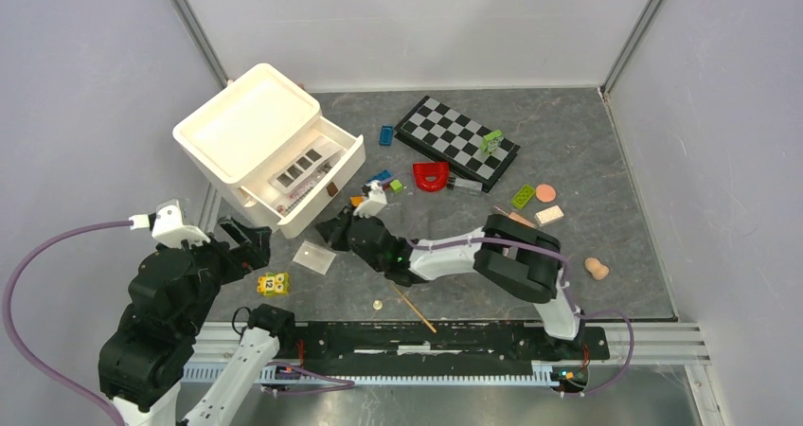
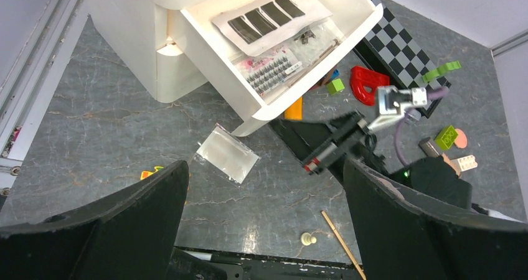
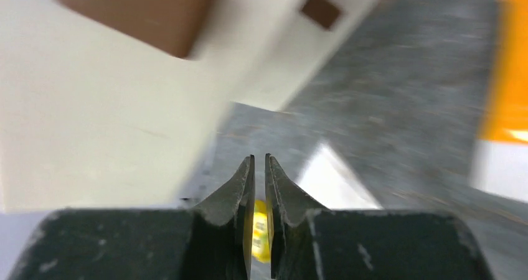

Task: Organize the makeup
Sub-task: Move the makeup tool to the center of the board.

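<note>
Table [image 1: 587, 151]: grey, marbled with pale veins
Drawer box [image 1: 248, 123]: white, with a brown tab on the drawer front
Palette [image 2: 264, 17]: white, with a row of four black pans
Sachet [image 2: 271, 71]: pinkish, with rows of small black marks
Checkerboard [image 1: 455, 137], at 12 o'clock: black and white squares
Brick on the checkerboard [image 1: 490, 141]: bright green
Horseshoe piece [image 1: 430, 175]: red
Small brick [image 1: 386, 135], at 11 o'clock: blue
Disc [image 1: 545, 193], at 2 o'clock: pink
Tube [image 3: 507, 74]: orange, white at one end
Low brick [image 1: 274, 283], at 7 o'clock: yellow, with black marks
Cables [image 1: 57, 241]: purple
</note>
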Robot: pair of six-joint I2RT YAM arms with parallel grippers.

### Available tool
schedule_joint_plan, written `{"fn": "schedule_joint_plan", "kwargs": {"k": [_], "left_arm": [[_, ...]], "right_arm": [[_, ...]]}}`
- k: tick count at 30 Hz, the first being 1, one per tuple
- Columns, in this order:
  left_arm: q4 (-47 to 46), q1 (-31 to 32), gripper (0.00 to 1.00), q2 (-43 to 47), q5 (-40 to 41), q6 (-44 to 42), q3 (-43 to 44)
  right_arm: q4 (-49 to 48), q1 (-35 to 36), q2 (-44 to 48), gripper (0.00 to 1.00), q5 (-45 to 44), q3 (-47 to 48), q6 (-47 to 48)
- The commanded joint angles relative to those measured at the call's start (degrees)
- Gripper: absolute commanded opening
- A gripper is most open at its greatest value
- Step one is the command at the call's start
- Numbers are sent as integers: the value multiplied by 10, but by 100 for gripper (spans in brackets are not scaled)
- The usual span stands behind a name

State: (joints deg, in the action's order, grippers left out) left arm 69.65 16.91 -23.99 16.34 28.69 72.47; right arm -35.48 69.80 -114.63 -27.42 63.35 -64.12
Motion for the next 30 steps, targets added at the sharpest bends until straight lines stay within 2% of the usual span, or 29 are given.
{"fn": "schedule_joint_plan", "kwargs": {"k": [1,6,13,17,21,26,30], "left_arm": [[-19,1,100,-1,-1,4,14],[-16,1,100,-1,0,3,20],[-16,1,100,1,2,-1,19],[-17,1,100,2,2,-3,18],[-16,1,100,3,3,-5,21],[-14,1,100,5,10,-8,24],[-14,1,100,5,11,-9,24]], "right_arm": [[-72,-1,-80,15,91,105,-17],[-83,0,-152,9,94,161,-110],[-75,1,-229,7,92,263,-145],[-35,2,-279,7,103,340,-183],[18,6,-304,6,97,351,-260],[97,14,-297,6,70,353,-271],[124,17,-291,6,59,356,-273]]}}
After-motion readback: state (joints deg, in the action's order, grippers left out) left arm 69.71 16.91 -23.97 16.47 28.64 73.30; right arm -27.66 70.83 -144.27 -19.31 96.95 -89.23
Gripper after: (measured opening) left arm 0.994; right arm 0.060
